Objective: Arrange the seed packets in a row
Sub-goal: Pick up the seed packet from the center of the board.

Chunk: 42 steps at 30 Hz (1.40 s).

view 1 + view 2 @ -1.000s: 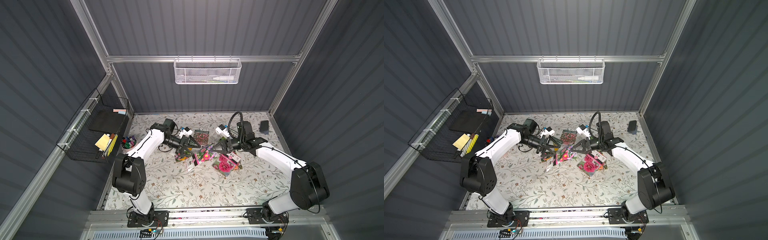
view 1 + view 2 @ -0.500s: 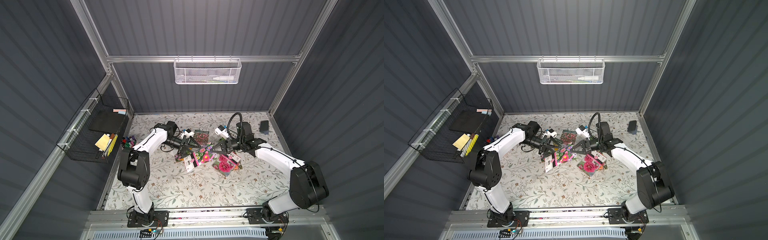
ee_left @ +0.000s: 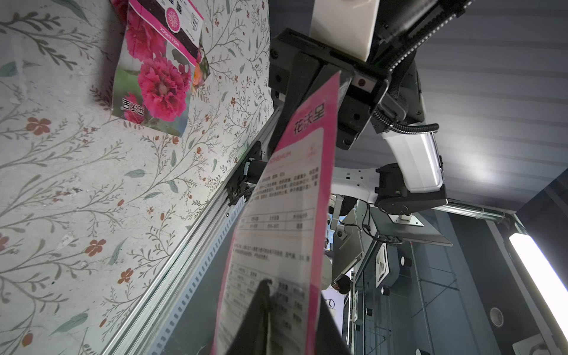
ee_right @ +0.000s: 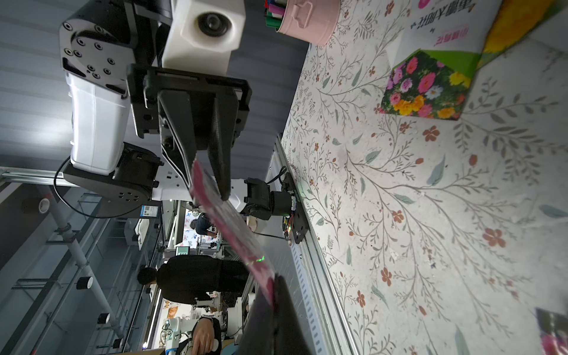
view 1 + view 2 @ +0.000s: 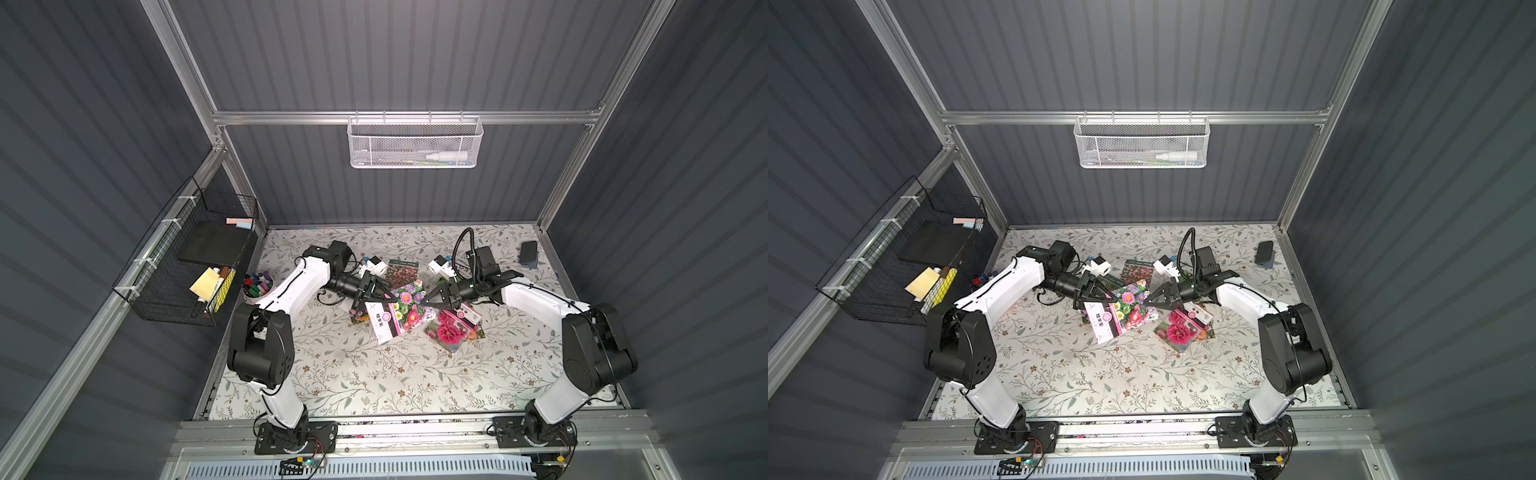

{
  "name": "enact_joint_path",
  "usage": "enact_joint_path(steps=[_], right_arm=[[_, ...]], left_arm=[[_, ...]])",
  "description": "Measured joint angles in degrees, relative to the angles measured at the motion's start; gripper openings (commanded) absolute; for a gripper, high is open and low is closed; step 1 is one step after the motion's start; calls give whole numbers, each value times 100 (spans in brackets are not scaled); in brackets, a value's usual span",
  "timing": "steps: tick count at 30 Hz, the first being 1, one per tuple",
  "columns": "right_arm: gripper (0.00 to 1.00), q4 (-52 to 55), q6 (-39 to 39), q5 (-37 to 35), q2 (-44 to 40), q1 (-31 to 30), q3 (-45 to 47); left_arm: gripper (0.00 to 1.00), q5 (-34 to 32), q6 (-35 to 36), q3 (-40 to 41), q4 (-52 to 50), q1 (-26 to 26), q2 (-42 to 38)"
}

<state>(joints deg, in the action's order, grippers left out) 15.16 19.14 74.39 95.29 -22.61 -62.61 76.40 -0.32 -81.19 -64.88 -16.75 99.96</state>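
The mixed-flower packet (image 5: pixel 401 311) hangs tilted above the middle of the floral table (image 5: pixel 374 382), pinched at one edge. The left gripper (image 5: pixel 386 296) is still closing on its 9 o'clock edge and the right gripper (image 5: pixel 430 300) is pressed together on its 3 o'clock edge.

In both top views four seed packets can be counted plainly:
- the held one;
- one dark red packet (image 5: pixel 401 272) lying flat at its 12 o'clock;
- one magenta hollyhock packet (image 5: pixel 449 332) at its 4 o'clock;
- one green-edged packet (image 5: pixel 358 316), half hidden beneath it at 8 o'clock.

The left wrist view adds a fifth, an orange packet (image 3: pixel 200 73) peeking from under the hollyhock packet. It also shows the held packet's printed white back running into the right gripper's closed fingers (image 3: pixel 289 101).

The right wrist view uncovers what the held packet hides from above. The green-edged packet has a white label (image 4: pixel 445 30). Yellow petals show beside that one, but whether they belong to it cannot be told.

Farther out, one dark slab (image 5: pixel 528 251) lies at 2 o'clock near the far corner. One pink cup of markers (image 5: pixel 257 286) stands at 9 o'clock by the table's edge.
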Motion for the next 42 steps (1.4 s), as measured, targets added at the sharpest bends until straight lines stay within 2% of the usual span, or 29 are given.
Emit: enact_joint_path(steps=[4, 5, 6, 7, 8, 9, 11, 17, 21, 27, 33, 42], right_arm=[[0, 129, -90, -24, 11, 0, -144], [9, 177, -116, -50, 13, -4, -177], [33, 245, -118, -68, 22, -4, -214], [49, 291, -127, -116, 39, -9, -262], [73, 323, -138, -177, 68, 0, -326], [83, 339, -136, -289, 83, 7, -398], [90, 330, -103, -516, 87, 35, -481], [93, -155, 501, -1296, 59, 293, -267], [91, -1040, 1434, -1698, -103, 358, 380], [89, -2367, 2765, -2068, -190, 129, 1147], [87, -3161, 3432, -2354, -61, -293, 1185], [86, -4273, 4310, -2472, 505, -273, 1543]], left_arm=[[0, -170, 118, 17, -70, 0, 0], [0, -221, 164, 35, -74, 0, 0], [0, -280, 162, 63, -66, 0, -11], [0, -367, 131, 122, -11, -2, -39], [0, -496, 59, 258, 107, -2, -105], [0, -654, -74, 446, 284, -2, -197], [0, -1040, -396, 828, 688, -2, -358], [0, -2498, -1731, 1919, 2562, -44, -643], [0, -3613, -2603, 2573, 3963, -232, -765], [0, -4988, -3289, 2944, 5259, -824, -1045], [0, -5396, -4096, 3121, 6328, -992, -1257], [0, -5394, -4929, 3510, 7093, -981, -1663]])
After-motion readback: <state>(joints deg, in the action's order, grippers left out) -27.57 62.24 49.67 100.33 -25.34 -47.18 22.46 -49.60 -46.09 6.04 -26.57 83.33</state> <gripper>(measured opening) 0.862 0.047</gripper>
